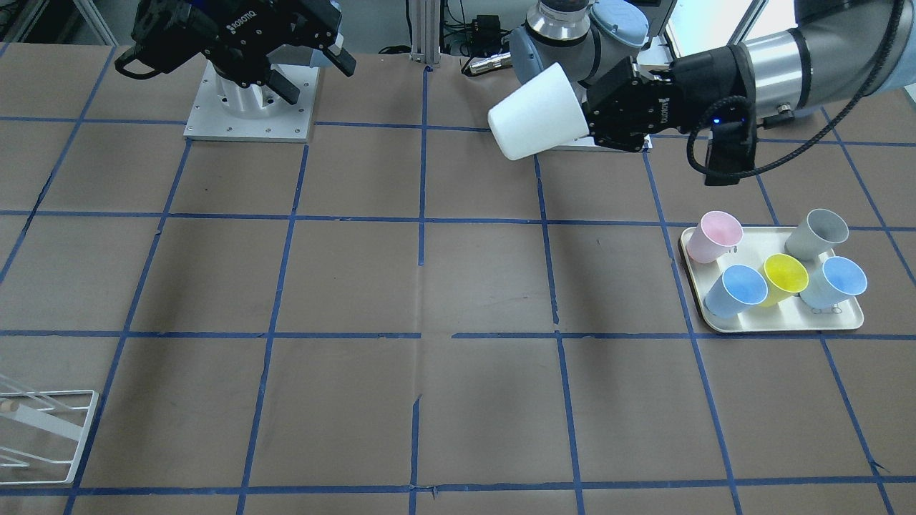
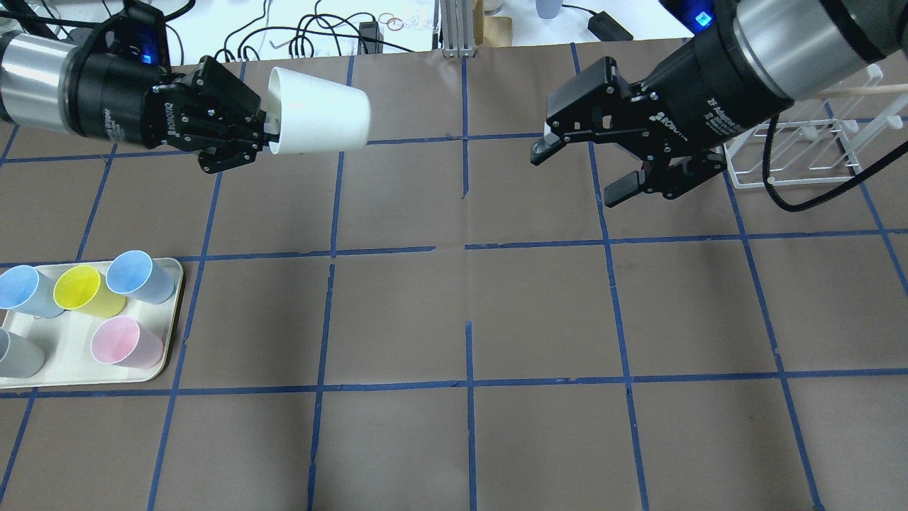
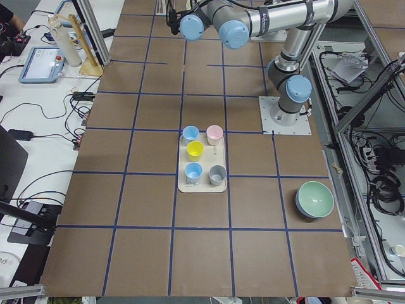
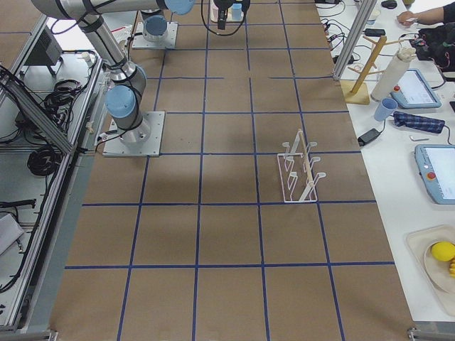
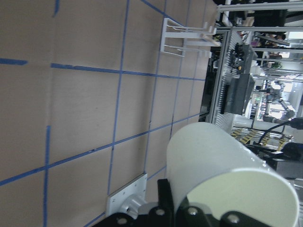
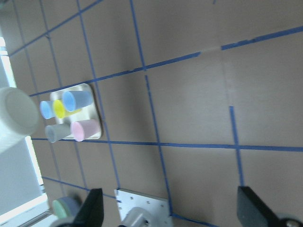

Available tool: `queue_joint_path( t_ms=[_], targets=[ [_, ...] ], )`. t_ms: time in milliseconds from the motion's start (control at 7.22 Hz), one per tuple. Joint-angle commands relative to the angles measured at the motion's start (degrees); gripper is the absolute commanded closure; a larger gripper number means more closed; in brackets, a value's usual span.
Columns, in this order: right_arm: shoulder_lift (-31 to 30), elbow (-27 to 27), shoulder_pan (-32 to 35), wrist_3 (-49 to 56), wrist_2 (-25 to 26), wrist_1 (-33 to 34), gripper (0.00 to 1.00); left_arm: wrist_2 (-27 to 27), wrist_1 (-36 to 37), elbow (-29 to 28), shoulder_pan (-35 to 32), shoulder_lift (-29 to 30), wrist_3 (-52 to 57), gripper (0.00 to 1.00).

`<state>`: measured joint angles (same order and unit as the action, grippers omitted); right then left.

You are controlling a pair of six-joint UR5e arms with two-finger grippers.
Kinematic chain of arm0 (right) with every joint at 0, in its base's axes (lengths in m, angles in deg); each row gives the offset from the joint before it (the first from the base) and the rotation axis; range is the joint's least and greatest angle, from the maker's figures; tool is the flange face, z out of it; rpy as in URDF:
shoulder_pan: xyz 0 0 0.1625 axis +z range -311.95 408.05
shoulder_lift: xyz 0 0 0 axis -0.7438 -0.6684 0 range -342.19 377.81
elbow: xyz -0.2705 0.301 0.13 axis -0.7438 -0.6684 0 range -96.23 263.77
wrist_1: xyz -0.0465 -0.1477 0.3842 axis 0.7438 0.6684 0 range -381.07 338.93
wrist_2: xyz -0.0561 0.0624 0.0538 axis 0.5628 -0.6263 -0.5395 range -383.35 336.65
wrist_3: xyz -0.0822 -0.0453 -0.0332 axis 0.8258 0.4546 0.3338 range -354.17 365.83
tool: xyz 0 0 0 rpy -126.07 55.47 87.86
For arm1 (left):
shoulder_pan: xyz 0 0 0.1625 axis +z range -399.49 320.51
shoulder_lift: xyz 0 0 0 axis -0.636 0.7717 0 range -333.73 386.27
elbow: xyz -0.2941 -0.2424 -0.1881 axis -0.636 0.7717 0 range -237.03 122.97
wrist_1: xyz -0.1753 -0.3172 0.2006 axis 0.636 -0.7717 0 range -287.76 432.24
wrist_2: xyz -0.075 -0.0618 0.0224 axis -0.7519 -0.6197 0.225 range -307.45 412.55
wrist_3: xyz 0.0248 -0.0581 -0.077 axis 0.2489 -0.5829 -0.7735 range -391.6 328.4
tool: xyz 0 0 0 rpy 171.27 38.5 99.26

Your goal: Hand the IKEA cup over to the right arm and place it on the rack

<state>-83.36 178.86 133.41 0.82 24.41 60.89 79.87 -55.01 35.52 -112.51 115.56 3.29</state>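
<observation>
Overhead exterior: left fingers point(image 2: 248, 145) clamp the rim of the IKEA cup point(image 2: 319, 121), base pointing at the right fingers point(image 2: 623, 190), spread wide and empty, presumably to receive it.

Six cameras around one gridded table point(image 1: 458, 286).
The front view faces the robot, steeply down; the overhead looks forward from behind it; both share the tray point(image 1: 773, 322) and the rack point(image 1: 43, 420). Two distant end views look along the table. Wrist cameras sit close, the left one just behind the IKEA cup point(image 5: 213, 156).
</observation>
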Motion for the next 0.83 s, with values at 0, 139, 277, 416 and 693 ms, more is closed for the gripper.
queue_joint_path(
  t_ms=[0,139,277,416,693],
  targets=[
    [0.18,0.80,-4.65,0.08,-18.59,-2.67,0.00,-11.19,-0.63,0.96,-5.27,-0.78,-1.66,1.00],
    [0.18,1.58,-7.20,0.09,-25.90,-5.20,0.00,-14.02,-0.63,0.96,-7.65,-1.48,-3.15,1.00],
    [0.18,3.42,-8.96,0.09,-32.67,-6.71,0.00,-15.00,-0.63,1.13,-9.41,-1.83,-3.77,1.00],
    [0.27,5.87,-9.33,0.17,-37.87,-6.72,0.00,-16.58,-0.63,1.14,-10.12,-2.27,-4.91,1.00],
    [0.97,9.58,-9.33,3.39,-45.80,-6.20,0.00,-18.87,-0.54,1.83,-12.14,-2.89,-6.33,1.00]
  ],
)
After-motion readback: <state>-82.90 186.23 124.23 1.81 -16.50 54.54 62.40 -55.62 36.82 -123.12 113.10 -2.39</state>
